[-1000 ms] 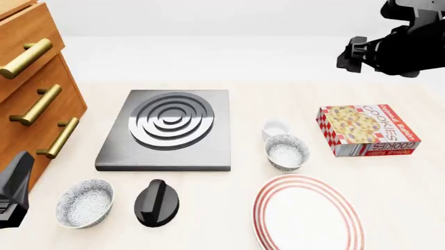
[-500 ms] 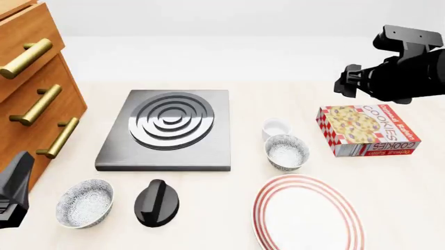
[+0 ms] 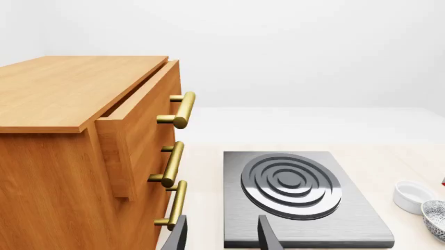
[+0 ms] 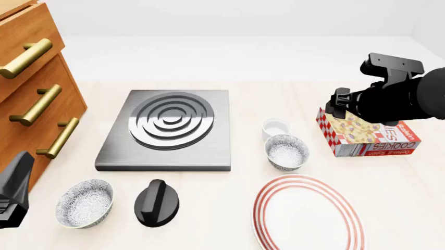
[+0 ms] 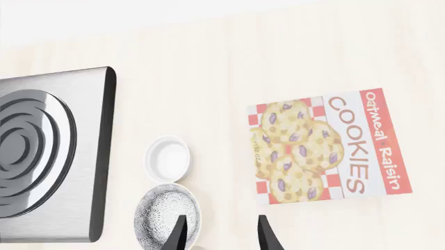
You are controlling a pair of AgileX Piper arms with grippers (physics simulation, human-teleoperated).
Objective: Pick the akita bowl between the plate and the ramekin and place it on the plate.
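akita bowl [image 4: 286, 151] — top open | ramekin [image 4: 275, 127] touching behind | cookie box [image 4: 368, 131] right

The pale beige worktop [image 4: 230, 208] looks matt with a faint wood grain, and the orange-brown wooden drawer cabinet [image 3: 70, 156] at its left edge has a smooth satin finish with shiny brass-coloured metal bar handles [image 3: 182, 109]. The square grey hob slab [image 4: 167, 130] has a brushed-metal sheen with glossy raised rings, while the black oval knob [image 4: 156, 202] near the worktop's front edge looks like smooth, slightly shiny plastic. The small speckled grey-blue akita bowl [image 4: 286, 151], the plain white ramekin [image 4: 275, 126] and the wide red-ringed white plate [image 4: 308, 213] look like smooth glazed ceramic, the red-and-white printed cookie box [image 5: 326, 148] like matt cardboard, and the black right end effector [image 4: 342, 104] like matt plastic.
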